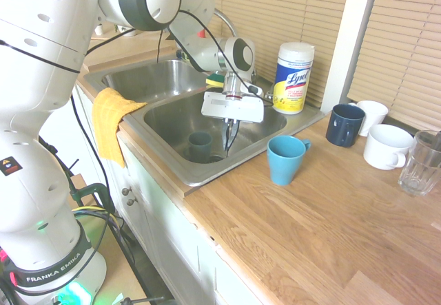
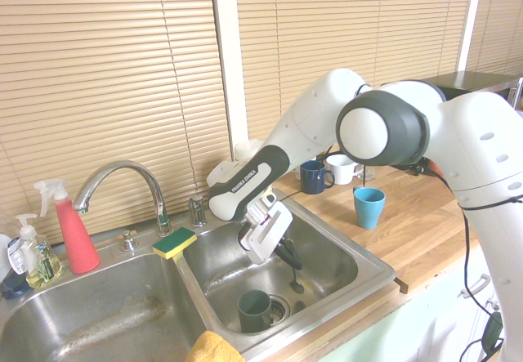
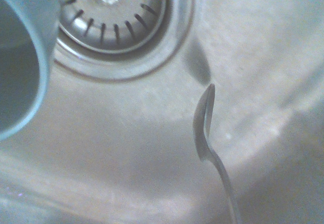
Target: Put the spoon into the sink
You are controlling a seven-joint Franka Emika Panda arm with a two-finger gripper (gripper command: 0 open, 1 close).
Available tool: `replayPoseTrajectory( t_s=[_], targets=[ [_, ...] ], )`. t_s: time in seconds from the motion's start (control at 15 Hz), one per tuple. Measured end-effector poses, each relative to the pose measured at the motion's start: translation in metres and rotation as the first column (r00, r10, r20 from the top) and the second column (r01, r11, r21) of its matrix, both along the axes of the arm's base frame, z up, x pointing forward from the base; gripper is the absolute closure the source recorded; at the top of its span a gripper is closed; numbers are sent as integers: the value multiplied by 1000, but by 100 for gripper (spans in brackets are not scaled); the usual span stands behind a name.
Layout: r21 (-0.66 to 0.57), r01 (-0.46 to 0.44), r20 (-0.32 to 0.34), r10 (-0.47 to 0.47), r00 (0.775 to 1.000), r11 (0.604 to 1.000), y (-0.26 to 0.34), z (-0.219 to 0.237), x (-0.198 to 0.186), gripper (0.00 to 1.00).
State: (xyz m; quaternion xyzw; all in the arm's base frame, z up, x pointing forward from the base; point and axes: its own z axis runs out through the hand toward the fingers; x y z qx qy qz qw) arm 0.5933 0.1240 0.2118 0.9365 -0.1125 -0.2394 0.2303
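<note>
My gripper (image 1: 231,127) (image 2: 286,257) hangs inside the right basin of the stainless-steel sink (image 1: 160,162) (image 2: 369,275), shut on the handle of the spoon (image 1: 227,142) (image 2: 295,279). The slim spoon points bowl-down, a little above the basin floor, beside the round drain (image 3: 109,21). In the wrist view the spoon (image 3: 205,120) rises from the bottom edge and throws a shadow on the sink (image 3: 126,133) floor. A dark teal mug (image 1: 200,145) (image 2: 254,309) (image 3: 20,82) stands in the same basin, just beside the spoon.
A yellow cloth (image 1: 110,122) drapes over the sink's front rim. A sponge (image 2: 174,243) lies on the divider below the faucet (image 2: 114,174). A Lysol canister stands on the sink's back rim. On the wooden counter stand a teal mug (image 1: 284,159), a navy mug (image 1: 344,124), two white mugs and a glass (image 1: 420,162).
</note>
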Motion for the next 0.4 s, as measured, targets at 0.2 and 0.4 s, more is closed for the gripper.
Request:
replayPoseTrajectory(
  t_s=[0.2, 0.4],
  targets=[
    [22, 50, -18, -50, 999, 998, -21, -11, 11, 100],
    [-1, 109, -20, -109, 994, 994, -38, -33, 27, 0]
  ],
)
